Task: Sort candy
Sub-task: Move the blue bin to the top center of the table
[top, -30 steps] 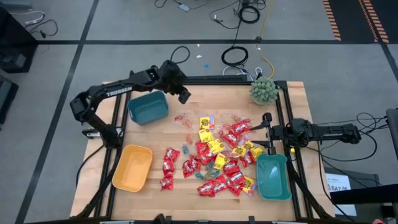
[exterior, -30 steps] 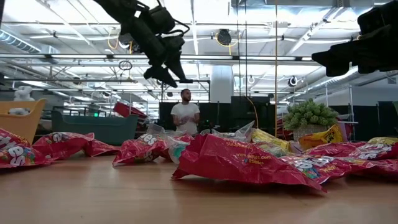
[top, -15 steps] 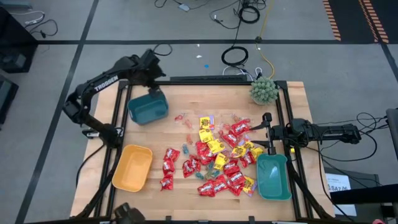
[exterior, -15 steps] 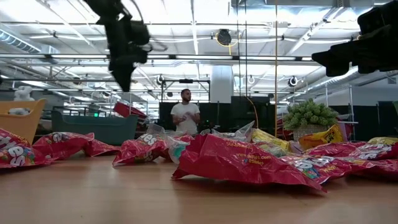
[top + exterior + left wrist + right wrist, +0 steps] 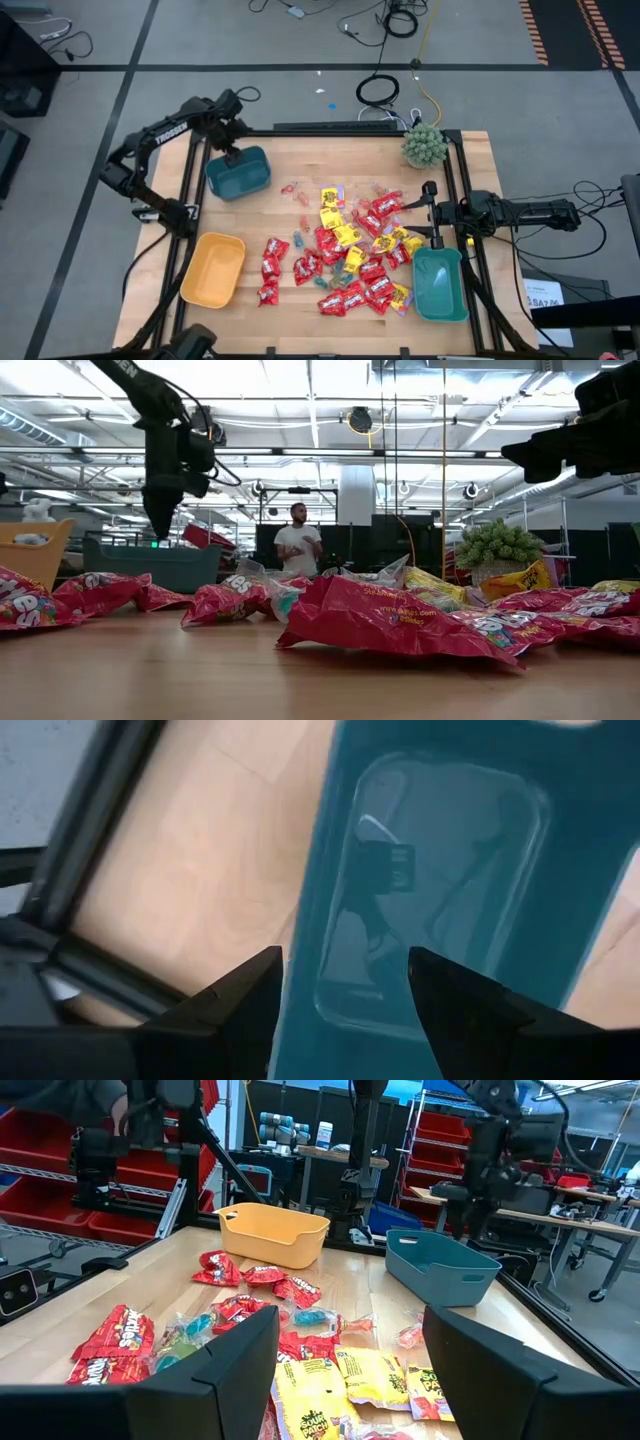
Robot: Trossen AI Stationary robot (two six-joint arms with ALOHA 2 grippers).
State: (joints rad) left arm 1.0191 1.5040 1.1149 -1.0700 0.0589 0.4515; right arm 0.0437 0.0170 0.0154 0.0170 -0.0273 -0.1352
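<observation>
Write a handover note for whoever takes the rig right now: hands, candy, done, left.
Left hand: open, empty, above the teal bin at the table's far left.
Right hand: open, empty, waiting at the right edge beside the second teal bin.
Candy: nearly all loose on the table's middle, red and yellow packets mixed.
Done: nothing visibly sorted; the orange bin looks empty.
Left: the whole pile.

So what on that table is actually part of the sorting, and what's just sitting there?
Part of the job:
- the candy, piled mid-table
- two teal bins
- orange bin
- left gripper, open over a teal bin
- right gripper, open

Just there:
- green spiky plant
- person in the background
</observation>
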